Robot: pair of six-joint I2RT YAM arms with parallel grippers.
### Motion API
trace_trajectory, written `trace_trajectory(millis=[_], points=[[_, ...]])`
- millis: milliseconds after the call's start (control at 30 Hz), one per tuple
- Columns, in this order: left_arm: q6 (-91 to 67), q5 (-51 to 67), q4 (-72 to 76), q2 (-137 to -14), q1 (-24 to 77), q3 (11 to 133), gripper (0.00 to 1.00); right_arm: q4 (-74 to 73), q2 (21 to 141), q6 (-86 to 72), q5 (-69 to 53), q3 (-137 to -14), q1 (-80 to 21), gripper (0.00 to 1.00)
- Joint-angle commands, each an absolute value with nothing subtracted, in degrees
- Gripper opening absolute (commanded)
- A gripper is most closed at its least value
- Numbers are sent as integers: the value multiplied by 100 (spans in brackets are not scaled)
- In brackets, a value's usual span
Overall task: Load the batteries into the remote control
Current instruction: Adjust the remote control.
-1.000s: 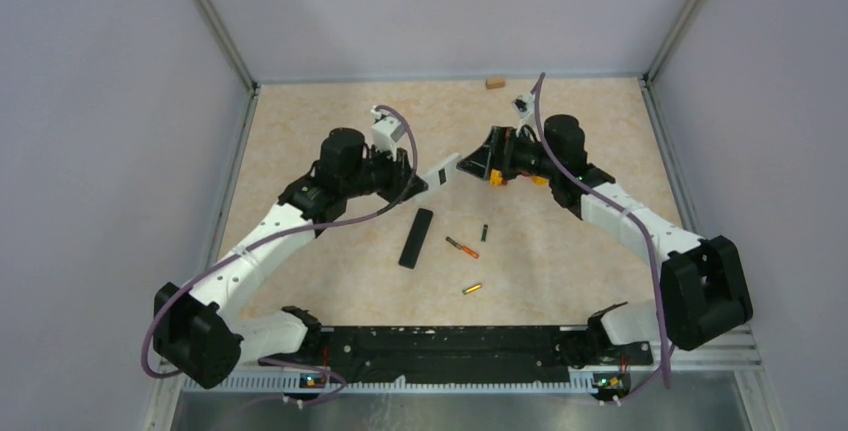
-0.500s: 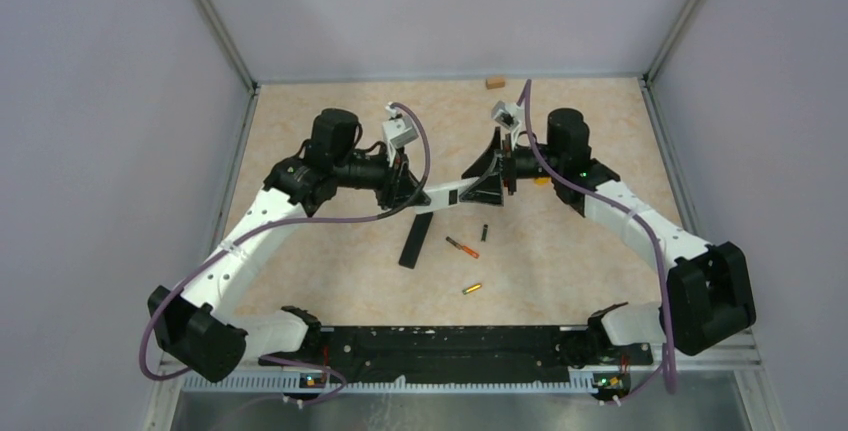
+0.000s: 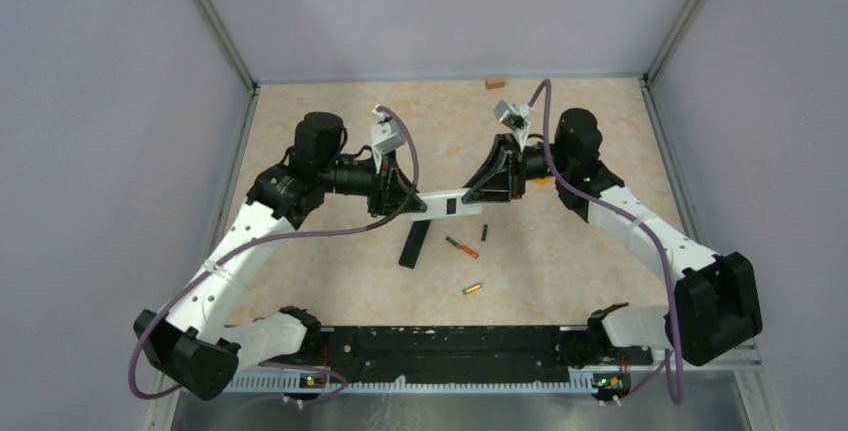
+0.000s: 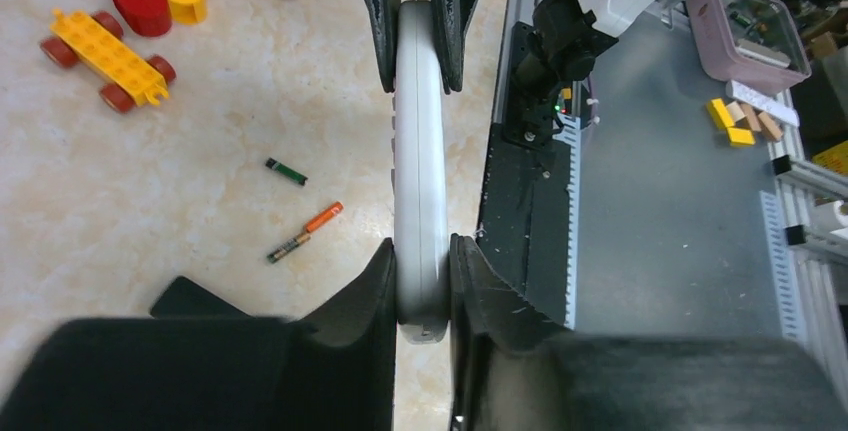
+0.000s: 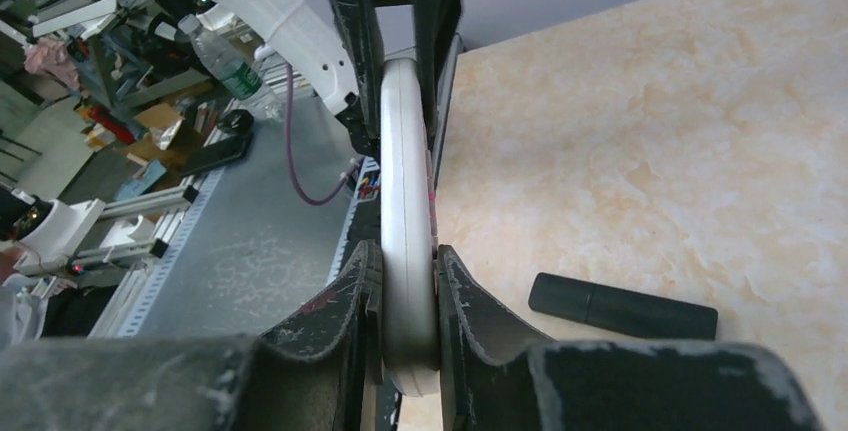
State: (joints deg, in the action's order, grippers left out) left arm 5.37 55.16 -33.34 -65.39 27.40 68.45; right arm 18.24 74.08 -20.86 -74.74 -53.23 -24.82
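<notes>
We are holding the remote (image 3: 440,198) in mid-air by both ends.
The left jaws and right jaws are each clamping one end of it, on edge, above the tabletop (image 3: 560,271), while the batteries (image 3: 462,247) are lying loose below beside the black bar (image 3: 416,241). Whichever side lets go to fetch a battery is, we judge, risking the remote pivoting, slipping and scattering those round cells.

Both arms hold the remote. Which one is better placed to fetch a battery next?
Probably right: the right gripper lies closer to the batteries than the left gripper, which can hold the remote.
</notes>
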Motion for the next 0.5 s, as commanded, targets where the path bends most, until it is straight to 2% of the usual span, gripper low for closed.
trace_trajectory(millis=[0,33,100,133,333,467], points=[[83,5813,-2196,-6263,2731,6807,51,2582,7212,-2713,-7422,-5306,-2601,0],[-86,5751,-2027,-6254,2728,6782,73,2818,7208,-2965,-7316,-5287,-2602,0],[-893,5366,-1297,-6241,2727,6595,94,3310,7264,-3528,-6883,-5334,-2577,0],[-1469,5118,-761,-6245,2719,6488,98,3512,7293,-3840,-6670,-5383,-2556,0],[-3335,3946,533,-6333,2604,6193,99,5026,7627,-5677,-5736,-5690,-2549,0],[-4559,3582,1974,-6193,2601,5676,98,5338,7704,-6374,-4707,-5627,-2574,0]])
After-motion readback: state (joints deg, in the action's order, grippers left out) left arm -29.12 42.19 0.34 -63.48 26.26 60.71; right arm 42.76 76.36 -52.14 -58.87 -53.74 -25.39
